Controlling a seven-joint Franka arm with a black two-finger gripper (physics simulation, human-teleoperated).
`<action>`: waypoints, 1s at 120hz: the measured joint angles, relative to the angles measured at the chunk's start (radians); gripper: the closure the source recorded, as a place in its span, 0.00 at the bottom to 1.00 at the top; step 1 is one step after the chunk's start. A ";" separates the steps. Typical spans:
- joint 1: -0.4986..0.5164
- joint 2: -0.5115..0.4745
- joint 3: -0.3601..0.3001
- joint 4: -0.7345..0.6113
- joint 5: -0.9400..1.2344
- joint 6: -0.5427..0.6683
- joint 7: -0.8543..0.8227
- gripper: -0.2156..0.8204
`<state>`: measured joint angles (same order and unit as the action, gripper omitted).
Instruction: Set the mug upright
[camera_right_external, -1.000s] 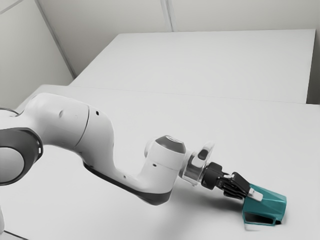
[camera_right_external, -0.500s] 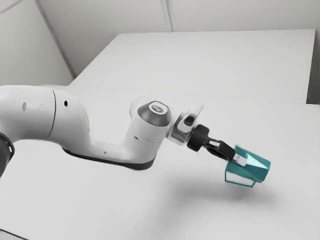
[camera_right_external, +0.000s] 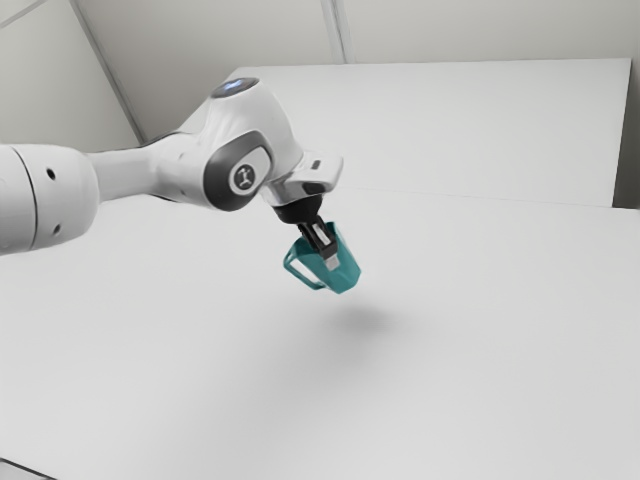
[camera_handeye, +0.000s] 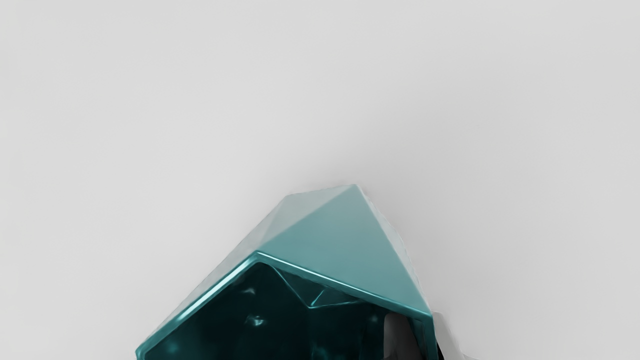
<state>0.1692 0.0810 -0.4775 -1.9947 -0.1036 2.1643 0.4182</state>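
In the exterior view the teal faceted mug hangs above the table, tilted, its handle toward the exterior view's left. The gripper points steeply down and is shut on the mug's wall. In the wrist view the mug shows its open mouth and dark inside. There the gripper pinches the wall near a corner of the rim, one finger inside the mug and the other outside. The mug's handle is hidden from the wrist view.
The white table extends beneath and around the mug, with the mug's soft shadow on it. A second white tabletop lies behind, below pale walls.
The arm has lifted the mug off the table and carried it toward the exterior view's left and back. The hand has swung from a slanted to a steeper downward pose, turning the mug with it.
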 joint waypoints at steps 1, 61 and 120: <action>0.002 0.000 0.000 0.000 0.009 -0.003 -0.009 0.96; 0.154 0.009 -0.001 -0.053 0.224 -0.013 -0.384 0.96; 0.180 0.042 0.000 -0.122 0.259 0.058 -0.550 0.96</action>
<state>0.3490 0.1230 -0.4776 -2.1167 0.1551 2.2228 -0.1323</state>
